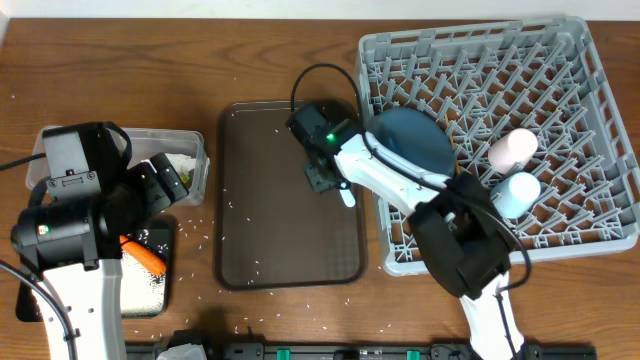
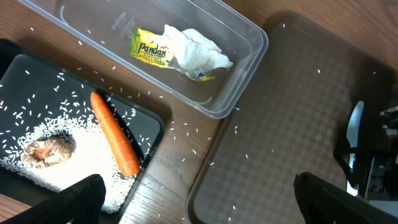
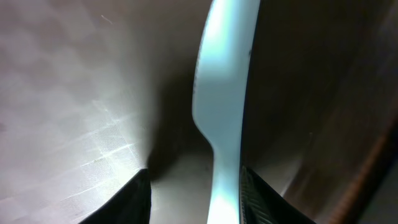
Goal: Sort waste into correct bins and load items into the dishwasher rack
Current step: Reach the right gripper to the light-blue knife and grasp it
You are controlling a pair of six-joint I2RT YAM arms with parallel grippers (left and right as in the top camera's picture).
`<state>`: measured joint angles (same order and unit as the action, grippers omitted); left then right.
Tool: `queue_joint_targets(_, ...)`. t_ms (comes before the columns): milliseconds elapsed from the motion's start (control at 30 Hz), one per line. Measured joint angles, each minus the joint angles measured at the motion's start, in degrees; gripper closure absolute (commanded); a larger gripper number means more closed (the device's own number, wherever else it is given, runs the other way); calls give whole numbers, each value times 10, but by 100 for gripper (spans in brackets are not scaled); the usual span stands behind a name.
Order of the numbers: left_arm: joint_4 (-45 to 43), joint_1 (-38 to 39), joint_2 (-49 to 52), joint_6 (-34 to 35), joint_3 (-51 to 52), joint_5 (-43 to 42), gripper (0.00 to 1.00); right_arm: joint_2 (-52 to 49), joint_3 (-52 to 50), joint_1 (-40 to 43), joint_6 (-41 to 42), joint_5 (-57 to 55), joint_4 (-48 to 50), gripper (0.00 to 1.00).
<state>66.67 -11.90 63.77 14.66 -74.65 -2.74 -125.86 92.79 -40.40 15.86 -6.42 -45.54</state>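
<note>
**Knife at tray's right edge, between part-open right fingers**

Knife (image 1: 346,196): pale blue. It is on the brown tray (image 1: 260,200), close to the tray's right rim and just left of the rack (image 1: 590,90). In the right wrist view its handle (image 3: 224,93) runs up between the two fingers.

Right gripper (image 1: 335,185): low over the tray, with its jaws part open. One finger (image 3: 255,199) is against the knife, and the other (image 3: 124,199) stands apart from it. The knife is not pinched.

Rack: grey, at the right of the table (image 1: 100,60).
- Plate (image 1: 410,140) in the rack's left part.
- Pink cup (image 1: 512,148) and blue cup (image 1: 516,190) on their sides, just beside each other, with the pink one farther.

Left gripper (image 1: 165,185): at the left, above the bins, with its jaws wide apart and nothing between them.

Tub (image 2: 249,68): clear, far left. It holds the wrapper (image 2: 149,51) and the napkin (image 2: 196,51), which touch each other.

Bin (image 2: 37,68): black, just near of the tub.
- Carrot (image 2: 115,143) along its right side.
- Rice (image 2: 81,174) in a heap.
- Lump (image 2: 46,149) on the rice.

Stray rice grains lie on the table and the tray.
</note>
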Motion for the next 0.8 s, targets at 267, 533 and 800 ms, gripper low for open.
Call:
queue_joint_targets(267, 0, 0, 0, 0, 0, 0, 2, 0, 0, 2, 0, 0, -14, 95)
queue_joint_targets(533, 0, 0, 0, 0, 0, 0, 2, 0, 2, 2, 2, 11, -20, 99)
queue_joint_targets(800, 0, 0, 0, 0, 0, 0, 2, 7, 2, 2, 0, 28, -24, 99)
